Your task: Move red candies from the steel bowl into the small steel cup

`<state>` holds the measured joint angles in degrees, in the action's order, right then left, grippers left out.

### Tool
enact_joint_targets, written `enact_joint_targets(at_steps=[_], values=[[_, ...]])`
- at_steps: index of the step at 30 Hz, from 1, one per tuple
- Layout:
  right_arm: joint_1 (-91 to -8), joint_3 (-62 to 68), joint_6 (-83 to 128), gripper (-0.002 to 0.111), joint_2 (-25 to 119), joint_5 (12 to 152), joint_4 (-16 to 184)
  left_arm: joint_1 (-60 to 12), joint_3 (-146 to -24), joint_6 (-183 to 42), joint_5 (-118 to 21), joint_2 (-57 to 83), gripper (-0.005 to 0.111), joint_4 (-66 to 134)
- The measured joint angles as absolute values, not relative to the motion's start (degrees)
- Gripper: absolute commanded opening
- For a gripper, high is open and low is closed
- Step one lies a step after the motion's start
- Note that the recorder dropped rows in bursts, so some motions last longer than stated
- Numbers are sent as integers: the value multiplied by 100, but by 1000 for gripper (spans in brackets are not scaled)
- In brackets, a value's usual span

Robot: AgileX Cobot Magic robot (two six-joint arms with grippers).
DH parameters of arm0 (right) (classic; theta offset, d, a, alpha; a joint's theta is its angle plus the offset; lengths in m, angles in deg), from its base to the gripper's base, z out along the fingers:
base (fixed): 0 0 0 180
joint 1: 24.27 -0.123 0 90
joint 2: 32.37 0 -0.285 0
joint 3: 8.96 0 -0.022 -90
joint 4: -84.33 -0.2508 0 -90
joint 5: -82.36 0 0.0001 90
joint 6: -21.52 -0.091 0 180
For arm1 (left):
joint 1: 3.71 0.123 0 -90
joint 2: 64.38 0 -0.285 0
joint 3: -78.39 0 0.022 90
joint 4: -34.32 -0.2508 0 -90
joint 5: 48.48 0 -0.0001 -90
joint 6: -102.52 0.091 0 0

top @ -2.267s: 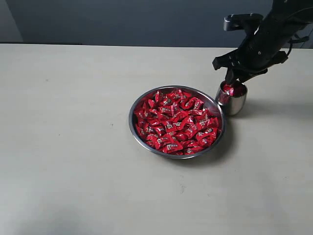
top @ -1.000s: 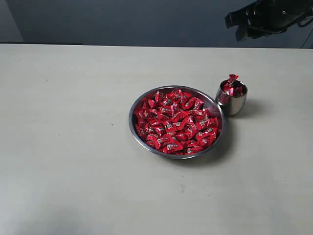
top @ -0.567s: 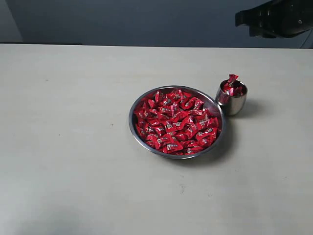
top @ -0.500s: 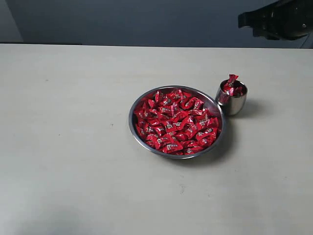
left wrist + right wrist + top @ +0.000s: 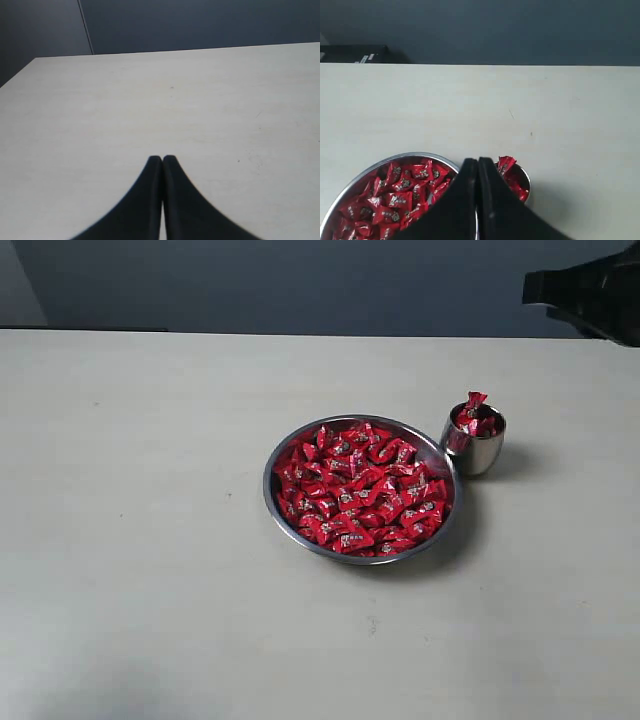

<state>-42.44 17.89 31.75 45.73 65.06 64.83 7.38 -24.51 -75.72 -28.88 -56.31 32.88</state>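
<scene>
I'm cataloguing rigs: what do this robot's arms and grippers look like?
The left gripper and right gripper are matte black, broad at the base, curving to narrow tips. The right arm is black and angular. No cables or markings show.

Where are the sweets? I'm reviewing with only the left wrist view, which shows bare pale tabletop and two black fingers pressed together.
Observer: A wide, shallow, shiny steel bowl near the middle of the pale table is full of red foil-wrapped candies.
Operator: Is there a cup?
Observer: Yes, a small cylindrical steel cup stands upright close beside the bowl, with red candies inside and one poking above its rim.
Operator: And the other arm?
Observer: The right gripper is shut and empty, well clear of the cup.
</scene>
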Motion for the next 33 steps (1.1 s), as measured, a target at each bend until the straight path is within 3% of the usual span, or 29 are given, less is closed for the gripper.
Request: enact_joint_targets(at_steps=[14,33], values=[[-4519,1876,3175,-1,3730,6162,6473,738,-2451,-7572,-2888,-5631,0,3288],[-4519,1885,3175,-1,3673,6548,7185,738,-2451,-7572,-2888,-5631,0,3288]])
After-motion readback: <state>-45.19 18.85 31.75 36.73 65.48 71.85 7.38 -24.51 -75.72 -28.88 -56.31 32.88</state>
